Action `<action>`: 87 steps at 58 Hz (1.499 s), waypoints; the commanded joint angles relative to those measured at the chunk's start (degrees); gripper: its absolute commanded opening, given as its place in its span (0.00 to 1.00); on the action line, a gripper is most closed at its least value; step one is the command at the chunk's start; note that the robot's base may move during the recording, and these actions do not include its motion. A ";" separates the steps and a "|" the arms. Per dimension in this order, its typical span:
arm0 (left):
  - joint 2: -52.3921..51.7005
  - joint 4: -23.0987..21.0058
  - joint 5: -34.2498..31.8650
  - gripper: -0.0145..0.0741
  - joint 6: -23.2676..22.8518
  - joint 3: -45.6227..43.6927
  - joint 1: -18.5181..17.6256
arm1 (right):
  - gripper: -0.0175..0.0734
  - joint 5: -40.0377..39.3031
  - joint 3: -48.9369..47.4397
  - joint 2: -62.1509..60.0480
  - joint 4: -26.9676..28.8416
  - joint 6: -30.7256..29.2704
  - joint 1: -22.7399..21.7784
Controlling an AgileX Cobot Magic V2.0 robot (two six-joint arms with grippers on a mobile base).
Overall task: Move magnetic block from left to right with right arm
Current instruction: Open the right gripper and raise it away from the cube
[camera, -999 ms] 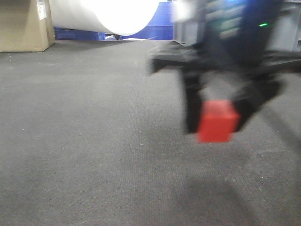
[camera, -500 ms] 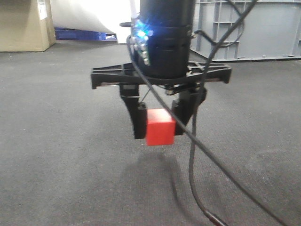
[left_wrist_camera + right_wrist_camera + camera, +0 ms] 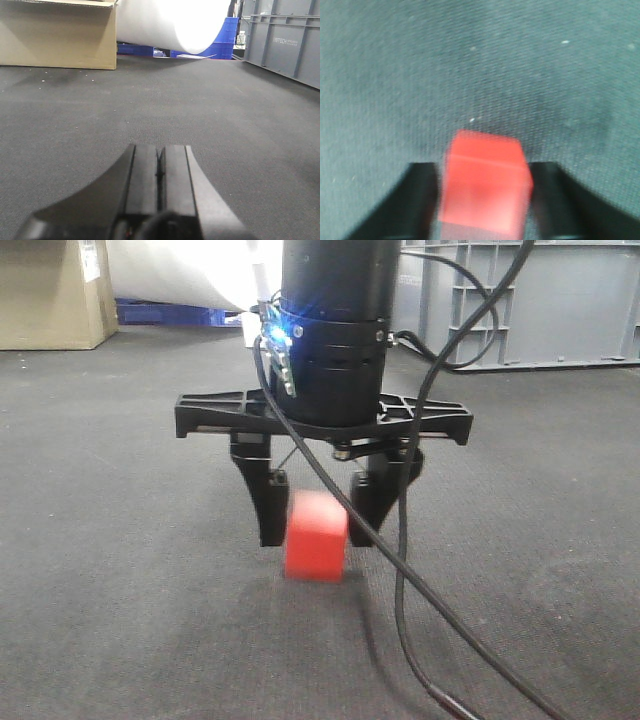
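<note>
The magnetic block [image 3: 316, 537], a plain red cube, appears blurred between the black fingers of my right gripper [image 3: 314, 540], its lower edge just below the fingertips. The right gripper is open, pointing down over the dark grey mat [image 3: 120, 540]. In the right wrist view the magnetic block [image 3: 485, 192] sits between the two fingers of the right gripper [image 3: 486, 172], with a narrow gap on each side. Whether the cube rests on the mat I cannot tell. My left gripper [image 3: 160, 150] is held level well above the mat, fingers pressed together with nothing between them.
A black cable [image 3: 420, 590] loops down from the right arm to the mat. At the back stand a cardboard box [image 3: 50, 290], a white roll [image 3: 180, 270] and a grey plastic crate [image 3: 530, 300]. The box [image 3: 57, 35] and crate [image 3: 285, 40] also show far ahead of the left gripper.
The right gripper moved from right to the middle of the view with the cube held, then lowered. Its fingers have now spread, and the cube has slipped lower between them, blurred.
</note>
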 commanded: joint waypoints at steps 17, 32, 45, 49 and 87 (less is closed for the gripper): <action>-0.44 -0.40 -4.77 0.03 -0.49 0.51 -0.28 | 0.80 -0.01 -1.88 -5.51 -2.82 0.57 -0.13; -0.44 -0.40 -4.77 0.03 -0.49 0.51 -0.28 | 0.76 -0.07 0.11 -13.55 -4.57 -8.34 -0.02; -0.44 -0.40 -4.77 0.03 -0.49 0.51 -0.28 | 0.46 -2.74 6.62 -20.55 -4.63 -12.82 -2.45; -0.44 -0.40 -4.77 0.03 -0.49 0.51 -0.28 | 0.36 -5.07 9.58 -23.23 -4.63 -12.89 -4.36; -0.44 -0.40 -4.77 0.03 -0.49 0.51 -0.28 | 0.25 -38.66 40.71 -49.75 6.06 -45.18 -32.66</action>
